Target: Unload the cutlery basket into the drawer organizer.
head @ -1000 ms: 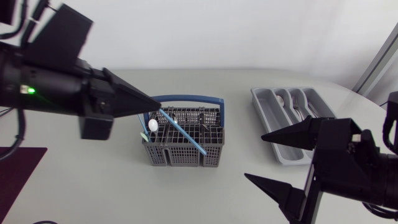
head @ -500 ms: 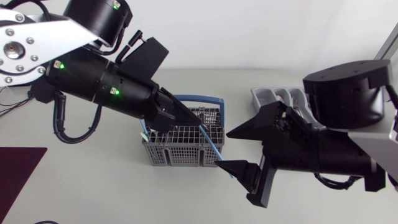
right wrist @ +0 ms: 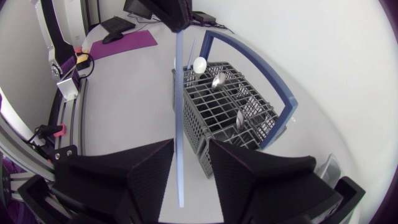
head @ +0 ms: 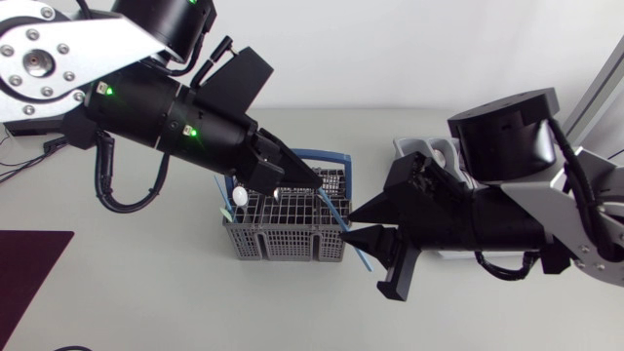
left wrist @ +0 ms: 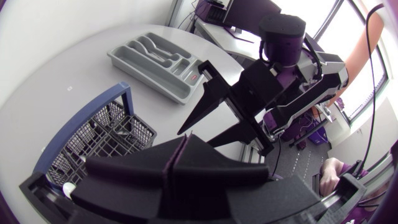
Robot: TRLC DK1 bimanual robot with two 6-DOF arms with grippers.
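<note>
The grey cutlery basket (head: 283,234) with a blue handle stands mid-table and holds several pieces, among them a white round spoon (right wrist: 199,64). My left gripper (head: 314,185) hovers over the basket's right end, shut on the upper end of a long thin blue utensil (head: 332,208) that slants down past the basket's right side. My right gripper (head: 348,223) is open, one finger on each side of the utensil's lower half (right wrist: 179,112), with a gap at one finger. The grey drawer organizer (head: 429,148) lies back right, mostly hidden behind my right arm.
In the left wrist view the organizer (left wrist: 155,56) lies beyond the basket (left wrist: 93,140), with bare table between them. A dark red mat (head: 24,273) lies at the table's front left edge.
My right gripper has moved in on the blue utensil and its fingers have narrowed around it. My left gripper has kept hold of the utensil's upper end above the basket.
</note>
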